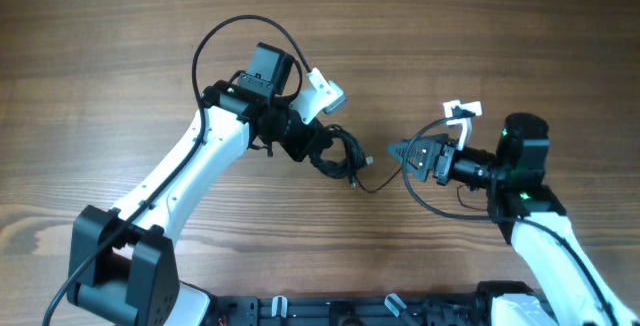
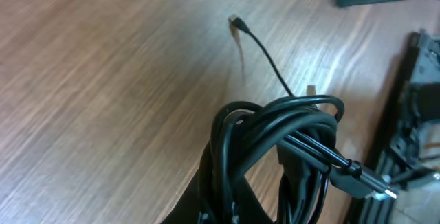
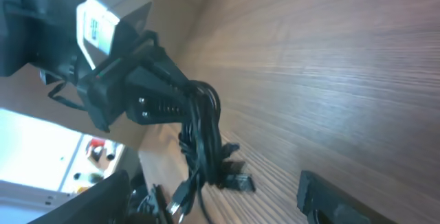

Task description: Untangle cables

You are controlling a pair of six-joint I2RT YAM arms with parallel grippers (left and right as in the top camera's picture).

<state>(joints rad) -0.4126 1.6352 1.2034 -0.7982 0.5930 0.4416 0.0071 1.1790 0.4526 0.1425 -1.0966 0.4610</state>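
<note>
The cables (image 1: 343, 156) are a bunched knot of thin black cords at the table's middle. My left gripper (image 1: 318, 146) is shut on the knot and holds it well above the wood. In the left wrist view the looped cords (image 2: 275, 131) fill the lower middle over my left fingers (image 2: 254, 207). A USB plug (image 2: 371, 186) sticks out to the right, and a thin strand ends in a small plug tip (image 2: 237, 23) on the table. My right gripper (image 1: 397, 151) is open and empty, a short way right of the knot. The right wrist view shows the knot (image 3: 203, 135) hanging from the left gripper (image 3: 137, 93).
The left arm's own thick cable (image 1: 240, 26) loops behind the arm. The right arm's cable (image 1: 420, 191) loops in front of its wrist. The arm bases (image 1: 120, 266) stand along the near edge. Wooden tabletop (image 1: 500, 26) surrounds everything.
</note>
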